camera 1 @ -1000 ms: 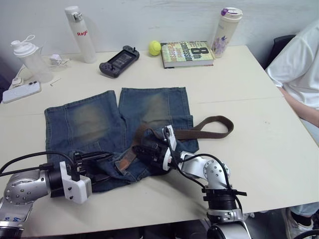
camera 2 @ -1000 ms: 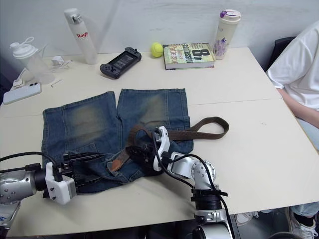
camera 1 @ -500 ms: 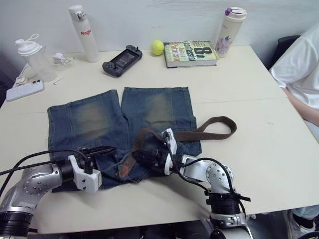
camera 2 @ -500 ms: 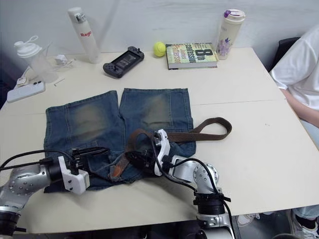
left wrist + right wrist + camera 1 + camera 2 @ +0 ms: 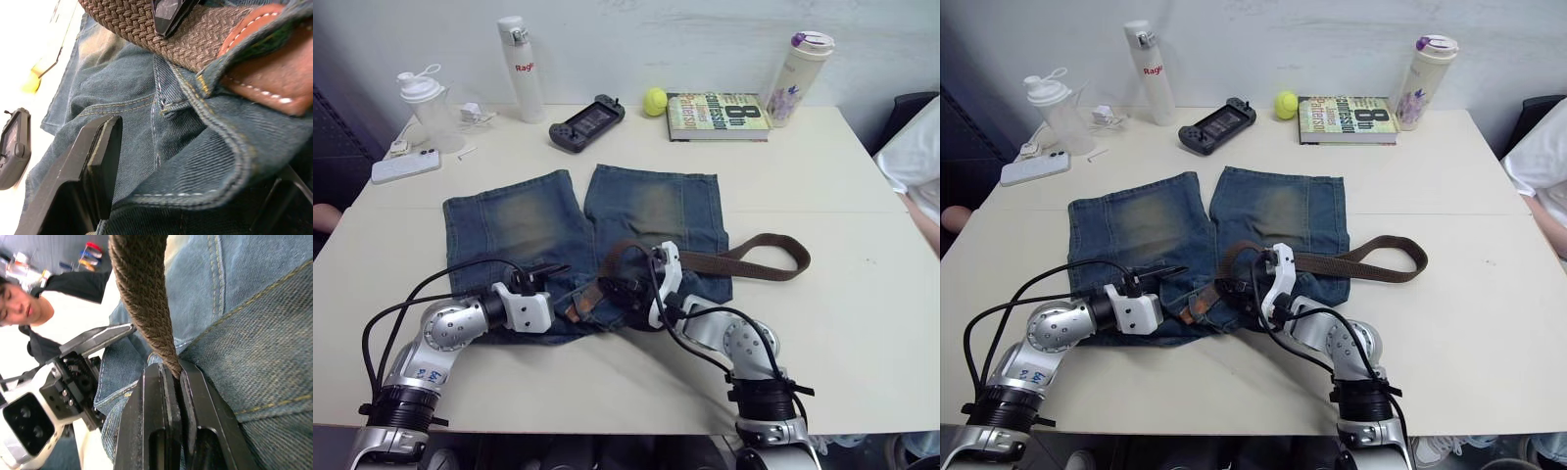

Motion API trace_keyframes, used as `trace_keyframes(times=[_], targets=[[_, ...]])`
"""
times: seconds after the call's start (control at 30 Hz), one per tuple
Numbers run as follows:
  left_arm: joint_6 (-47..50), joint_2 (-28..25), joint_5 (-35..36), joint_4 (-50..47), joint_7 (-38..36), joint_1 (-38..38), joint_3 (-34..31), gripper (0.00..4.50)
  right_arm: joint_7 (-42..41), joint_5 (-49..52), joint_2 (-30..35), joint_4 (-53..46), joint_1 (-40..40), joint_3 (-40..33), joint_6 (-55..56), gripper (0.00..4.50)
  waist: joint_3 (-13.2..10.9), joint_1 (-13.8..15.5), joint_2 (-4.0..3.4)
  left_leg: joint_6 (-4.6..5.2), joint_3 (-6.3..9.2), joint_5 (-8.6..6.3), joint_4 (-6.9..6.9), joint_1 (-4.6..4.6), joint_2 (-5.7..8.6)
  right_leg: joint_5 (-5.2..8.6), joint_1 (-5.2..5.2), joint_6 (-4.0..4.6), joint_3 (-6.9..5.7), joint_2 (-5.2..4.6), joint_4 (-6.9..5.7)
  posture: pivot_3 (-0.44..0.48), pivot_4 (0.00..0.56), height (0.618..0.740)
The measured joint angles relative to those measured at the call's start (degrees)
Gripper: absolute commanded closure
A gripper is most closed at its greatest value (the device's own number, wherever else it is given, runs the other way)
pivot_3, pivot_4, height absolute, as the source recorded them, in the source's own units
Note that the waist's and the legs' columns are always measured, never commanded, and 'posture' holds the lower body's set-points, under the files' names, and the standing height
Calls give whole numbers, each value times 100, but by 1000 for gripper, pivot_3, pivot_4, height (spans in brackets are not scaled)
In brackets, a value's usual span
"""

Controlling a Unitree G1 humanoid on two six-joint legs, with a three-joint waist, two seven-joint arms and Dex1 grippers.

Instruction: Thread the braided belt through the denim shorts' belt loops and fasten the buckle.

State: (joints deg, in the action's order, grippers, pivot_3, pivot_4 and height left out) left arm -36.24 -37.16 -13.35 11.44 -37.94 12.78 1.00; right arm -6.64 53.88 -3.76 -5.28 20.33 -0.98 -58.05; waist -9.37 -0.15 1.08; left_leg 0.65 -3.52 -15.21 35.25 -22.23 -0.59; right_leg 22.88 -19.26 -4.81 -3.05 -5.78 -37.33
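Note:
The faded denim shorts (image 5: 509, 220) lie flat on the table with the waistband toward me. The braided belt (image 5: 759, 262) loops out to the right and runs back to the waistband. My right gripper (image 5: 609, 289) is shut on the belt there, and the strap is pinched between its fingers (image 5: 156, 396). A tan leather end (image 5: 264, 73) pokes out under a denim strip at the waistband edge. My left gripper (image 5: 556, 282) is open, with the waistband fold (image 5: 210, 161) between its fingers, just left of the tan end. The buckle is hidden.
Along the far edge stand a shaker bottle (image 5: 429, 108), a white bottle (image 5: 522, 69), a game controller (image 5: 586, 121), a tennis ball (image 5: 654, 99), a book (image 5: 718, 115) and a tumbler (image 5: 796, 78). A phone (image 5: 406, 166) lies far left. A person's sleeve (image 5: 922, 147) shows at the right.
The whole view has shifted. My left gripper has slid along the waistband closer to the tan leather end. My right gripper keeps its hold on the belt.

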Motion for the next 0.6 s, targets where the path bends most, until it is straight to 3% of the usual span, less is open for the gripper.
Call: trace_keyframes(times=[0.37,0.6], targets=[[131,-183,93,-26,116,-132,-10,1173,163,-349,-416,53,-95,133,167,4500,38,-144,-14,-3,3,1,-15,4,-5,0,-2,1,-2,5,2,0,150,740],[-40,-512,460,-838,169,-826,-338,1173,121,-346,-446,132,-39,261,154,4500,45,-234,-11,-10,2,-3,-25,-4,-17,4,-16,8,-2,14,6,0,150,740]])
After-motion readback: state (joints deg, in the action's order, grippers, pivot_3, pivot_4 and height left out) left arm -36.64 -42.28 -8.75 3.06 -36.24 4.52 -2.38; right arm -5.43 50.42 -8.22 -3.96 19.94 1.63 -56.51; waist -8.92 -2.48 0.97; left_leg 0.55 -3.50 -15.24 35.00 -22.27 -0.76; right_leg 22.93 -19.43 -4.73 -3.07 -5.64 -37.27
